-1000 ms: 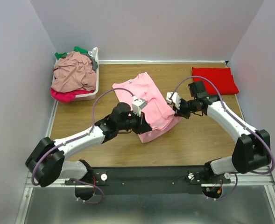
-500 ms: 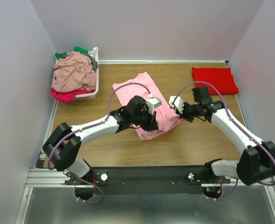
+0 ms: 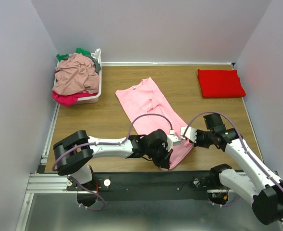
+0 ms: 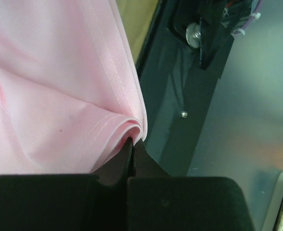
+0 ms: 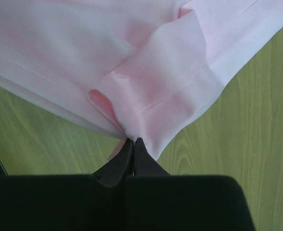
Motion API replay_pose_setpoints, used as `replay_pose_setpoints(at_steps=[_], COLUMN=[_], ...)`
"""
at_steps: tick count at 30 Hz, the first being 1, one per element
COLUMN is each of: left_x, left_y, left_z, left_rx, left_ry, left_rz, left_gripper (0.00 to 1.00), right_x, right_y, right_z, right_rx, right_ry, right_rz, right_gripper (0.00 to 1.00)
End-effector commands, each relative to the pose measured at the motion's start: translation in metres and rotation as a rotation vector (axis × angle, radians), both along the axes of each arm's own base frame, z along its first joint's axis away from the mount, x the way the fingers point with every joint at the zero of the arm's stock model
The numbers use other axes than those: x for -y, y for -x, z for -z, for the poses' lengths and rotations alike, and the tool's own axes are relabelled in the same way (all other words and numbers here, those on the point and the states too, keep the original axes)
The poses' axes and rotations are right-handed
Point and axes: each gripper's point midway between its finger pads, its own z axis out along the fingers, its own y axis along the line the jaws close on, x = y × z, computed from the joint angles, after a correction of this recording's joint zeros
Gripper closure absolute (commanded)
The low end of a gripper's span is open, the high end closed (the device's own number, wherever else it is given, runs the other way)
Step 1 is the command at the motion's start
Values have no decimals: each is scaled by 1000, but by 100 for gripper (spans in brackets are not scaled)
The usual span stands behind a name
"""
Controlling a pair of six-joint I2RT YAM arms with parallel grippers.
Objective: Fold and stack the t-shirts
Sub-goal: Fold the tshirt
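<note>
A light pink t-shirt (image 3: pixel 148 103) lies stretched from the middle of the table down to its near edge. My left gripper (image 3: pixel 169 161) is shut on the shirt's hem (image 4: pixel 127 126) right at the table's front edge. A little to its right, my right gripper (image 3: pixel 188 136) is shut on a bunched corner of the same shirt (image 5: pixel 151 96) just above the wood. A folded bright red t-shirt (image 3: pixel 220 83) rests at the back right. More t-shirts, dusty rose (image 3: pixel 76 73), magenta and green, are heaped in the white basket (image 3: pixel 99 89) at the back left.
The black mounting rail (image 3: pixel 151 180) and grey floor lie just past the table's near edge, right below my left gripper. White walls close in the back and both sides. Bare wood (image 3: pixel 88 118) shows left of the pink shirt.
Both grippers have pulled the pink shirt's lower edge towards the near edge of the table, stretching it longer. The left arm swung across to the front centre; the right arm drew back.
</note>
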Motion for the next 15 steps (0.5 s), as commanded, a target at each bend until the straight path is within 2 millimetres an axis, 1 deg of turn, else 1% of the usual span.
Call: replay_pose_setpoints(at_steps=[1,3,5,6,9,15], left_x=[14,15,16,16,18,20], left_y=[22,29,29,29,27,21], left_z=[4,12,18,23,29,21], left_rx=[-38,-46,-41,-41,-34,-3], left_ry=[-16,-40,-54,-67,-81,-66], left_rz=[-5,4,1,2,4,-21], left_gripper=[100,100,100,100,100,100], right_x=[11,12,14,13,12,16], right_y=[11,18,22,22,23,22], right_z=[1,5,8,7,8,9], right_rx=[0,-18,-28,-26,-27,-23], right_ry=[54,58,64,61,64,85], right_rz=[-23,-40,-49,-52,-66,-70], right_gripper=[99,100,100,100,100,100])
